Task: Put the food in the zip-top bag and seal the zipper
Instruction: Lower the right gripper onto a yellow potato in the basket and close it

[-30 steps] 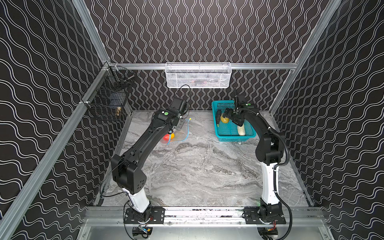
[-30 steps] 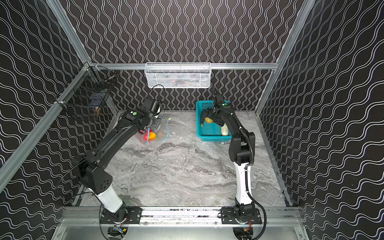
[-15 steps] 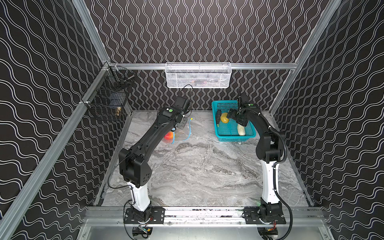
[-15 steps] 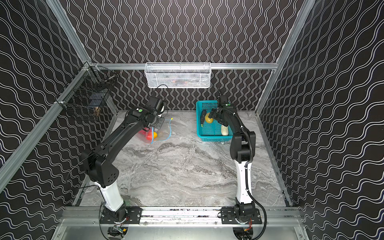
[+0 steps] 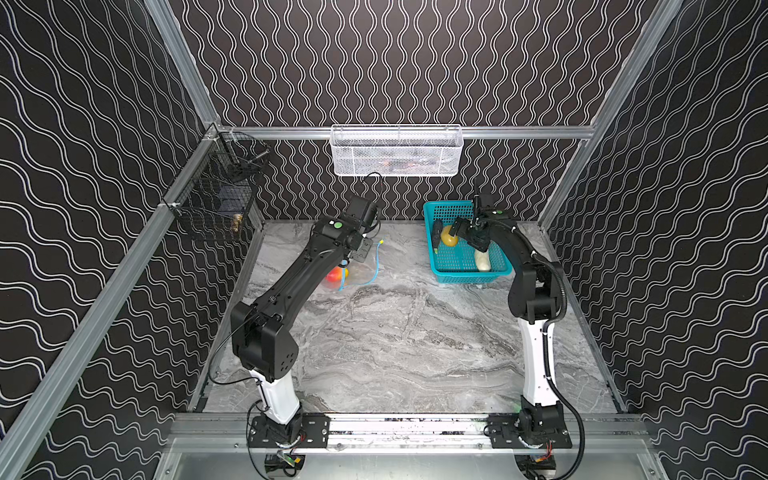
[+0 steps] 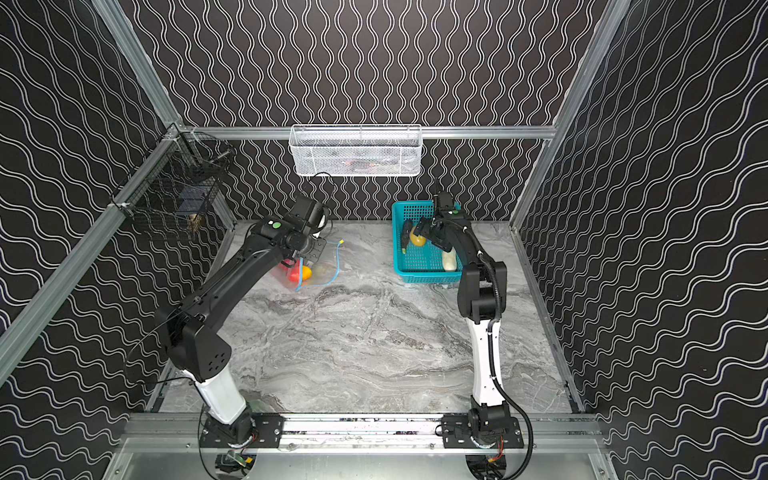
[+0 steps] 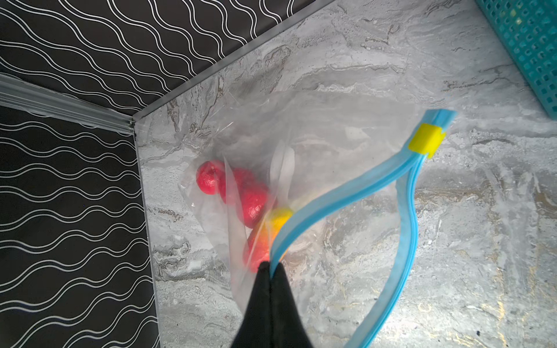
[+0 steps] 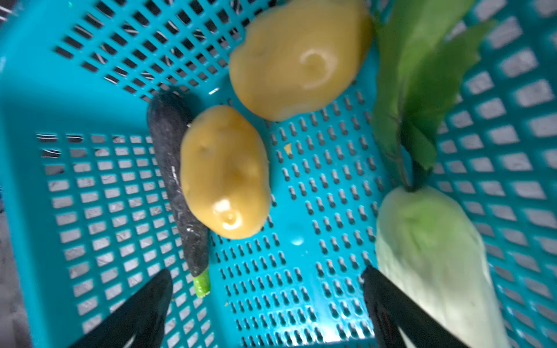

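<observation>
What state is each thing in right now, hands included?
Left hand: shut, pinching one lip of the bag.
Right hand: open, empty, over the basket.
Bag: mouth gaping.
Zipper: unsealed.
Slider: at the zipper's end.
Tomatoes: inside the bag.
Potatoes: in the basket.
Cucumber: in the basket.
Radish: in the basket.

Top views: high, front, looking down over the whole table [image 5: 395, 332]. Wrist views: close behind each tool. Ahead of left gripper [image 7: 272, 268], the zip-top bag [image 7: 331, 120]; ahead of right gripper [image 8: 265, 275], the teal basket [image 8: 30, 75], shared overhead.
</observation>
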Tool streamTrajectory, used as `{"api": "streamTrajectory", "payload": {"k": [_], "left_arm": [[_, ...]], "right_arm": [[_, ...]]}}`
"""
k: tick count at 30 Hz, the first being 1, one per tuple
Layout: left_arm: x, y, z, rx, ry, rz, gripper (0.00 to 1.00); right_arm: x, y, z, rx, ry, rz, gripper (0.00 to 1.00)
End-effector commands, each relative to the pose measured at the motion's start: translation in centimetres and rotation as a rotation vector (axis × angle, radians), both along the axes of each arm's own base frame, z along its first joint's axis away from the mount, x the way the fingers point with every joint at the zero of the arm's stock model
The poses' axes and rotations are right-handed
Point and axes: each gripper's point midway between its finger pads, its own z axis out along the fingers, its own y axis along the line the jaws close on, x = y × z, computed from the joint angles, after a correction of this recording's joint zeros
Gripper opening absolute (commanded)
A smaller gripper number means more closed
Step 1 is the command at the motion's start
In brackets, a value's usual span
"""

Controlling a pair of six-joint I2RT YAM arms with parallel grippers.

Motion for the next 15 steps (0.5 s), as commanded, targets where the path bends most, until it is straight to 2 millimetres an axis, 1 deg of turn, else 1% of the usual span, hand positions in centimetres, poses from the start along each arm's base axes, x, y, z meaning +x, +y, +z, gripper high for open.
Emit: {"api": "streamTrajectory", "payload": {"k": [1,9,15], "left_arm": [[0.1,0.1,0.8,-0.007,-0.03,-0.006,0.0],[0.0,0.4,1.3,-0.013,-0.04,0.001,0.0],[-0.1,0.4,1.2,-0.019,-0.038,0.0,0.0]], "right_arm": [[1.4,0.5,0.2,0.038,-0.051,0.003,0.99],[2.7,1.3,-0.4,0.08,-0.07,0.006,0.99],[3.5,1.4,-1.1,0.088,-0.081,0.0,0.99]]}}
